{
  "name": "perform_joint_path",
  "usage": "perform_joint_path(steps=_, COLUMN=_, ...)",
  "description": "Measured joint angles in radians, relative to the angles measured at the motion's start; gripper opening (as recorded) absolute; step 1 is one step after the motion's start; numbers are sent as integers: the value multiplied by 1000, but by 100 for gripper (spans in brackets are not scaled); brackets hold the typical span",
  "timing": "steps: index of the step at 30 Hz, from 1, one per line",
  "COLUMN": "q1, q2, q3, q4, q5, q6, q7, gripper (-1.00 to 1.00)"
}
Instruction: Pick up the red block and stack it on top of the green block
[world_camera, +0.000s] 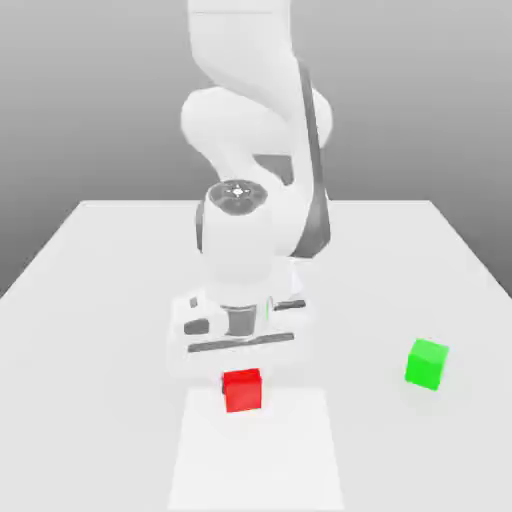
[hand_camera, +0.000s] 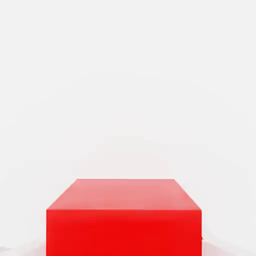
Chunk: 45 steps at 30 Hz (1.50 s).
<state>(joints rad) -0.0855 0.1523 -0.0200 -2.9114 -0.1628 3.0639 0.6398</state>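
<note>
Toward the exterior view's left and centre, the white bench (world_camera: 90, 300) spreads pale and bare, with a slightly brighter rectangular patch (world_camera: 255, 450) running along its near edge. The white arm (world_camera: 250, 110) comes down over the middle of the bench, its wrist bent so that the hand faces downward, low over the surface. The claw (world_camera: 240, 372) sits at the bottom of that hand, directly on the red block (world_camera: 242, 390), and it is closed on the red block, which rests at the far end of the brighter patch, its lower faces showing in front of and below the hand. The block appears upright and square to the bench; whether it touches the surface or is just clear of it cannot be told. In the hand view the red block (hand_camera: 125, 220) looms very close, its top face and one side face showing against the white bench (hand_camera: 125, 75). Farther toward the exterior view's right, well apart from the red block and the arm, the green block (world_camera: 427, 363) sits alone on the bench, turned slightly so that two side faces show.
</note>
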Motion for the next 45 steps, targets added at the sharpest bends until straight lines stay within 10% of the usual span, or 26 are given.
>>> perform_joint_path(steps=24, q1=69, q2=-280, q3=-33, q4=-49, q5=128, q6=-233, q7=-90, gripper=-100)
perform_joint_path(steps=45, q1=393, q2=-328, q3=441, q4=72, q5=320, q6=-384, q7=810, gripper=-100)
